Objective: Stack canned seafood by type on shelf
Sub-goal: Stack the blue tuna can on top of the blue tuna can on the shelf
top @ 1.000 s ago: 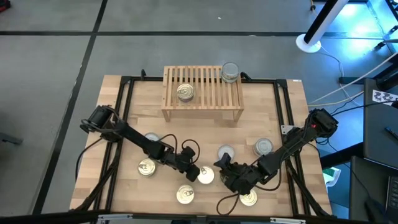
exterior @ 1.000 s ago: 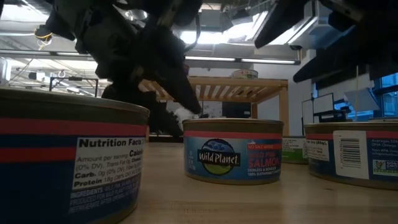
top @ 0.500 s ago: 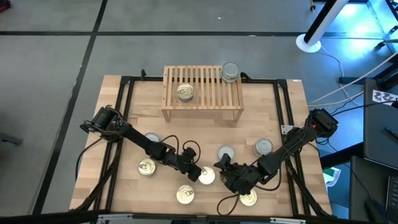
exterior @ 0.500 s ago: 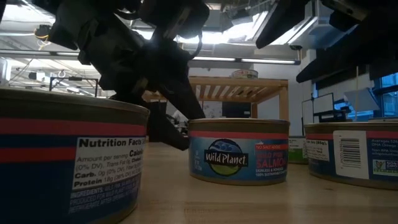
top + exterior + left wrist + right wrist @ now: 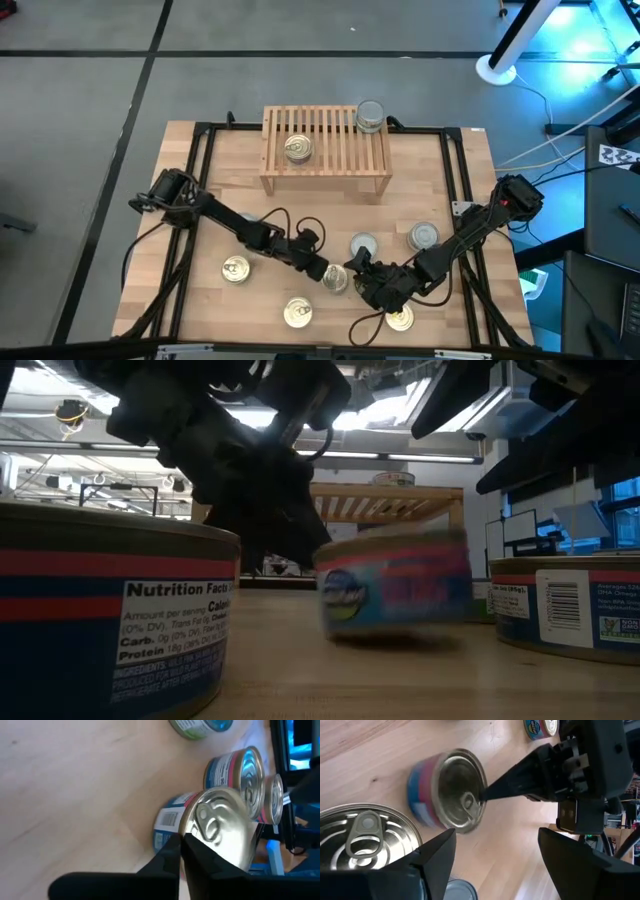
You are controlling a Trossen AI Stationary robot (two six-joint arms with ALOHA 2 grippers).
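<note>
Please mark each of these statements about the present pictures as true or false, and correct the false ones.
1. Two cans stand on the shelf. True: a gold-lidded can and a silver-lidded can.
2. The left gripper is wide open. False: its fingers are shut, touching the rim of a gold-lidded tin on the table.
3. The right gripper is open. True.
4. The right gripper holds a tin. False: nothing is between its fingers.
5. The cans on the shelf are stacked on each other. False: they stand apart.
</note>
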